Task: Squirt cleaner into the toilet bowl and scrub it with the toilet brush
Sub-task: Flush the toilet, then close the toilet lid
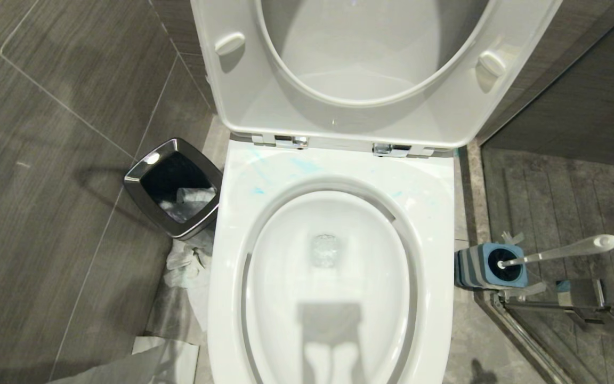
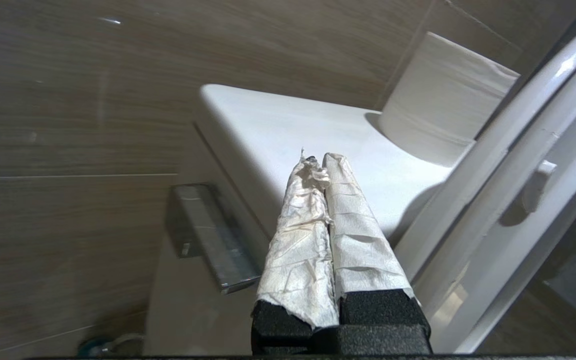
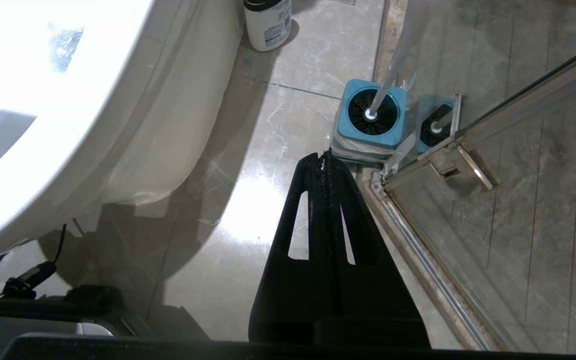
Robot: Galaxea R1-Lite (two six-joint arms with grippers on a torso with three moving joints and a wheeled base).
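The brush [image 1: 563, 250] stands in its blue holder [image 1: 491, 266] at the right of the head frame, beside the bowl [image 1: 328, 266], whose rim carries only faint blue cleaner [image 1: 256, 189] streaks near the hinges. The right claw [image 3: 325, 160], pressed shut and empty, hangs over the floor near the holder; a careless reach could tip it against the glass door [image 3: 508, 165]. The left claw [image 2: 318, 167], also shut with paper-wrapped fingers, points at the tank [image 2: 288, 130] and roll [image 2: 443, 100], which it might knock.

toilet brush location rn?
Head view: the toilet brush stands in its blue holder on the floor to the right of the toilet bowl, beside the glass shower door's corner, handle leaning right.
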